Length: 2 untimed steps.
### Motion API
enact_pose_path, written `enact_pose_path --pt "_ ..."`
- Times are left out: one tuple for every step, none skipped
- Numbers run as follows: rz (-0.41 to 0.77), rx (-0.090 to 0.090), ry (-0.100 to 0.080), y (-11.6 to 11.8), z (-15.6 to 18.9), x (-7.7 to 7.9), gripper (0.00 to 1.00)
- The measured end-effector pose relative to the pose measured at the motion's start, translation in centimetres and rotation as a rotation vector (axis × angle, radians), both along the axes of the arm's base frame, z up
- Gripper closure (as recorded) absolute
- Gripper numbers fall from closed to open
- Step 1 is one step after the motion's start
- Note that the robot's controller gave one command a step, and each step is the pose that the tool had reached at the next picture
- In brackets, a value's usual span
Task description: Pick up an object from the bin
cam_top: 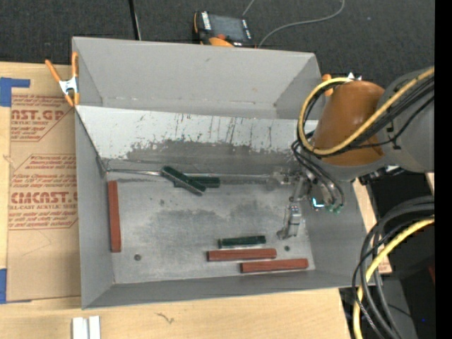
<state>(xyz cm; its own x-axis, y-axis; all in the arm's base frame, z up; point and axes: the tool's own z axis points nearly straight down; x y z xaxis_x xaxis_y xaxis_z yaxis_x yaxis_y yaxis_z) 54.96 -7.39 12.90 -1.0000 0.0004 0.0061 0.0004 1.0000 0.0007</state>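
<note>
Six loose bars are all I count on the floor of the bin (198, 76). At the far left, a long red-brown bar (114, 216) lies flat along the foot of the left wall, well apart from the rest. Further in, a tilted green bar (191, 179) lies at a slant across another green bar near the foot of the rear wall. The other three lie close together toward the front right. They are a short green bar (242, 242), the upper red-brown bar (241, 255) just in front of it, and the lower red-brown bar (274, 265) a little further front and right. All three run roughly parallel. Rightmost is the gripper (290, 224), low over bare floor just beside the right end of the short green bar. I can't tell from here how far open it is, and I see nothing in its hold.

I'd judge the pick to be in its approach step — nothing lifted, every bar but the tilted one flat on the metal. The short green bar looks the nearest candidate, though I wouldn't swear it's the target. The next move calls for shifting left so the tool straddles a bar across its narrow width, then going right down to the floor before closing. These bars lie thin and flat — a shallow descent would likely slip over the top.
</note>
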Motion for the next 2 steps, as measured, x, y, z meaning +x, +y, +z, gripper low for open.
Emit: enact_pose_path --pt "-0.014 0.002 0.0 3.41 -6.28 -5.05 0.0" --pt "-0.015 0.0 -0.009 3.25 -5.83 -4.67 1.0"
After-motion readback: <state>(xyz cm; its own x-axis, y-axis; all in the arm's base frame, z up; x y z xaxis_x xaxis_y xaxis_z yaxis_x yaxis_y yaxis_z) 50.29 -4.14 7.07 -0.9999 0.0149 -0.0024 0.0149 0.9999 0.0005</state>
